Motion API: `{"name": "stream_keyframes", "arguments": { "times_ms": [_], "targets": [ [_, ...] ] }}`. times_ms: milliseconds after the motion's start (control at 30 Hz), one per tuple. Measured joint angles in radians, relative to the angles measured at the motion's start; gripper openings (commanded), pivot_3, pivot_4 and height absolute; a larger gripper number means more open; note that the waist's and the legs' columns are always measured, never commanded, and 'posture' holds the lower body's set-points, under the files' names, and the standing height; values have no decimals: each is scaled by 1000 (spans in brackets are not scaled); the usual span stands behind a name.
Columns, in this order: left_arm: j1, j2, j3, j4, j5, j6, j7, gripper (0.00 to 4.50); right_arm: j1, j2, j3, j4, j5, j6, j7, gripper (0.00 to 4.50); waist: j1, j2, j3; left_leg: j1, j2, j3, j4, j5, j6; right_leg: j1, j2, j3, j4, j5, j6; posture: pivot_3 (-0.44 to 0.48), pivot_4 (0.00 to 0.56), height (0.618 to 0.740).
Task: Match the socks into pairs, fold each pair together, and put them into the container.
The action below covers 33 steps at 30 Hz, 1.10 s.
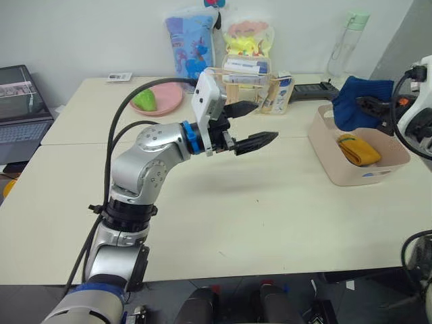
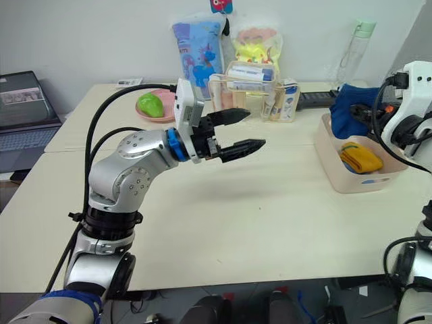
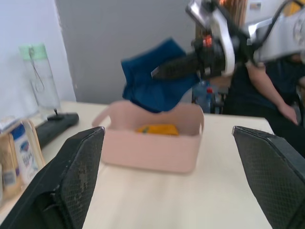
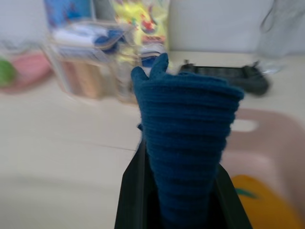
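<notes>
Right end effector [image 2: 368, 113]: I had it clamped on the navy pair [image 1: 361, 101], raised over the far end of the container [image 1: 334, 165].
Left end effector [image 1: 246, 126]: fingers spread apart, nothing between them, hovering above mid tabletop [image 1: 256, 216], well apart from the container.
Container: right side of the tabletop; the mustard pair [image 1: 358, 150] lay inside.
Method: I judged it best to lower the bundle inside the rim before letting go, onto the free floor beside the mustard pair.
Risk: a high release could let the fold spring open or snag the rim.

Two cream tables [image 1: 270, 202] stand against a pale wall [image 1: 81, 34].
</notes>
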Motion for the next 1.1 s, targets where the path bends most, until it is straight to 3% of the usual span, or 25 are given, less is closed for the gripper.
{"name": "stream_keyframes", "arguments": {
  "times_ms": [100, 333, 633, 867, 900, 1100],
  "targets": [
    [-18, -36, -6, 7, 7, -22, 7, 4472, 5, -120, 195, 128, -240, -343, 99, 0, 0, 0, 0, 1, 0, 2, 1, 0, 0, 1, 0, 1, 0, 0, 1, 0, 150, 740],
    [34, -51, -45, -26, 15, -15, 10, 4472, -105, -67, 441, 521, -587, -880, 149, 0, -22, -1, 1, 2, 1, 3, 0, 0, 0, -1, 0, 3, 0, 1, 1, 0, 150, 740],
    [58, -46, -48, -88, 10, 29, 32, 4472, -300, 28, 582, 992, -874, -1266, 63, 0, -21, -1, 1, 1, 0, 2, 1, 0, 0, 0, 0, 3, 0, 1, 1, 0, 150, 740],
    [58, -58, -52, -96, 9, 45, 41, 4472, -359, 57, 643, 1145, -998, -1365, 43, 0, -21, -1, 1, 1, 0, 2, 1, 0, -1, 0, 0, 2, 0, 1, 1, 0, 150, 740],
    [58, -58, -53, -96, 9, 45, 40, 4500, -360, 59, 642, 1155, -1000, -1366, 53, 704, -21, -1, 1, 1, 0, 2, 1, 0, -1, 0, 0, 2, 0, 1, 1, 0, 150, 740],
    [58, -57, -55, -95, 9, 45, 31, 4500, -362, 66, 621, 1182, -977, -1357, 169, 2645, -20, -1, 1, 1, 0, 1, 1, 0, -1, 1, 0, 2, 0, 1, 1, 0, 150, 740]
  ]
}}
